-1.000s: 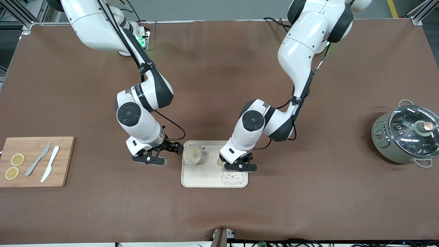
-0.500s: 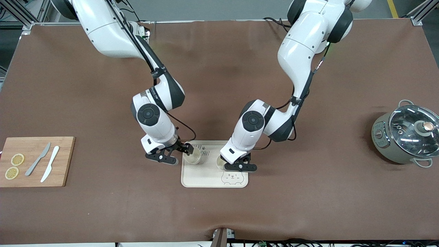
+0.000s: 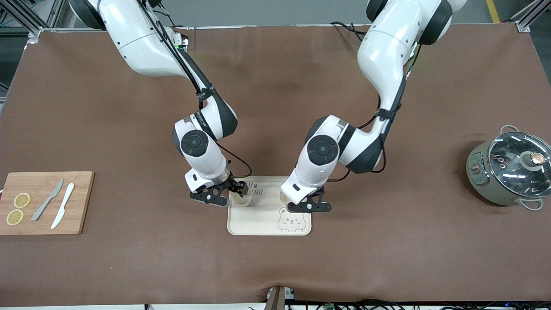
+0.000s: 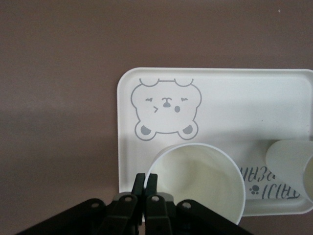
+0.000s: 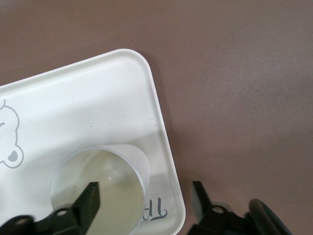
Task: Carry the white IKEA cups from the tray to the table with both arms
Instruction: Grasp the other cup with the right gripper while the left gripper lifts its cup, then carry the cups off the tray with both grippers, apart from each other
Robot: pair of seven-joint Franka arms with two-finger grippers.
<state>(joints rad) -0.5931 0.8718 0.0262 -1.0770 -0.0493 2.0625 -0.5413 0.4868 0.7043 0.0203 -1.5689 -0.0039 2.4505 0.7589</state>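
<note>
Of two cream-white cups, one is on the cream bear tray and one is held at its corner. My left gripper is shut on the rim of one cup near the tray's corner toward the left arm's end. In the left wrist view the gripper pinches that cup's wall above the tray; I cannot tell if the cup touches it. My right gripper is open at the second cup. In the right wrist view the gripper straddles that cup's wall, one finger inside, one outside over the tray's edge.
A wooden cutting board with two lemon slices and two knives lies at the right arm's end of the table. A grey pot with a glass lid stands at the left arm's end. The brown table mat surrounds the tray.
My right gripper has moved sideways to the second cup and now straddles its rim. My left gripper holds its cup; I cannot tell if the cup has risen off the tray.
</note>
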